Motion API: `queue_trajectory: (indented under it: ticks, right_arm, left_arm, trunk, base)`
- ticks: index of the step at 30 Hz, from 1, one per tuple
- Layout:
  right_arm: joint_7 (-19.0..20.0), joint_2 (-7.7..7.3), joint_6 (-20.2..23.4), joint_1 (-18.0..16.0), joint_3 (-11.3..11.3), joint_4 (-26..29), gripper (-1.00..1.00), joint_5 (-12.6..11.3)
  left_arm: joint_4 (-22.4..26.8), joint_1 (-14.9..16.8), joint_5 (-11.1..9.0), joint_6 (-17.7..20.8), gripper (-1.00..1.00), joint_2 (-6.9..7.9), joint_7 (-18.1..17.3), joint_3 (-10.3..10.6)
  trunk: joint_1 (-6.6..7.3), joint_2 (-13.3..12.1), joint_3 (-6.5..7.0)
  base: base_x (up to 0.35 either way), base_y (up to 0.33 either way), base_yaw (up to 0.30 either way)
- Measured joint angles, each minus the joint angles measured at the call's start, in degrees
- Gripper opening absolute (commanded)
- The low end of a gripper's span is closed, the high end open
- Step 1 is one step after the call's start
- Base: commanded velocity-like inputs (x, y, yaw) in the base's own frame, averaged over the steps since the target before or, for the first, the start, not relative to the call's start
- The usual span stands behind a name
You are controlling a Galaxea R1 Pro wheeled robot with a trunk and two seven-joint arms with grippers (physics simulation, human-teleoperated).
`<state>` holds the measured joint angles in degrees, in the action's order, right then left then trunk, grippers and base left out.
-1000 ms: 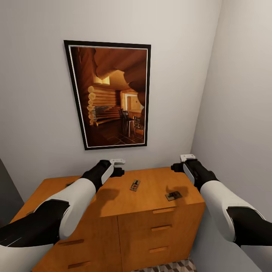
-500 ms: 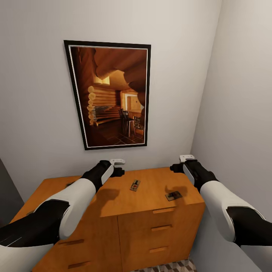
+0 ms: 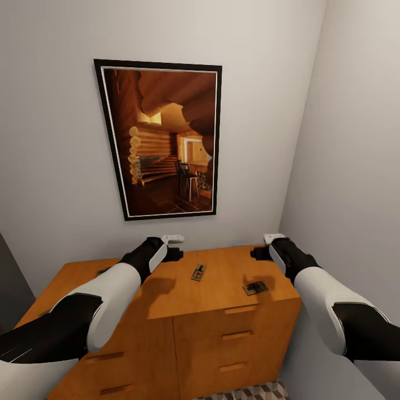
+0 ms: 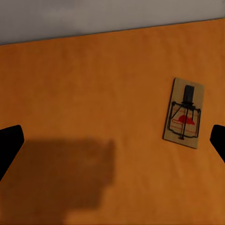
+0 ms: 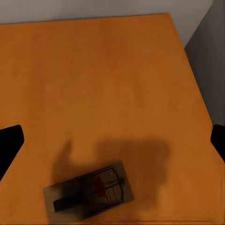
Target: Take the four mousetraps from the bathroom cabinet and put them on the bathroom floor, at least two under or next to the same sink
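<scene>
The orange-brown cabinet (image 3: 222, 311) stands against the wall. Two mousetraps lie flat on its top: one near the middle (image 3: 198, 273) and one by the front right corner (image 3: 255, 288). My left gripper (image 3: 176, 253) hovers above the top, left of the middle mousetrap (image 4: 185, 113). In its wrist view the dark fingertips (image 4: 9, 146) stand wide apart with nothing between them. My right gripper (image 3: 259, 253) hangs over the back right of the top, behind the shadowed corner mousetrap (image 5: 89, 194), also open and empty. A strip of patterned bathroom floor (image 3: 244, 392) shows below the cabinet.
A framed picture of a log cabin room (image 3: 164, 139) hangs on the wall above the cabinet. The side wall (image 3: 355, 166) closes in tightly on the right. A small dark thing (image 3: 103, 271) peeks out beside my left forearm, too hidden to identify.
My right gripper has sunk a little toward the cabinet top. The left arm and both mousetraps have stayed put.
</scene>
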<state>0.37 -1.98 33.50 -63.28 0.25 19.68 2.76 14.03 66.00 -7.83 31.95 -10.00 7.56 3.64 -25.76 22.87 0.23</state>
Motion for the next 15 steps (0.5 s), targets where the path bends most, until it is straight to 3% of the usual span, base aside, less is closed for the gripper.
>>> queue_trajectory:
  ticks: [6,15]
  right_arm:
    - [-0.01,-0.09,3.71,-0.26,-0.33,-0.34,1.00,-0.40]
    - [-0.60,-0.09,4.99,-0.34,-1.86,-0.96,1.00,-4.83]
  left_arm:
    - [-1.25,0.00,0.04,-2.27,1.00,0.00,0.01,-0.04]
    - [-3.75,-0.07,0.04,-6.69,1.00,0.00,-0.01,-0.06]
  trunk:
    - [0.00,0.00,0.00]
    - [0.00,0.00,0.00]
  base:
    - [0.000,0.000,0.000]
    - [0.000,0.000,0.000]
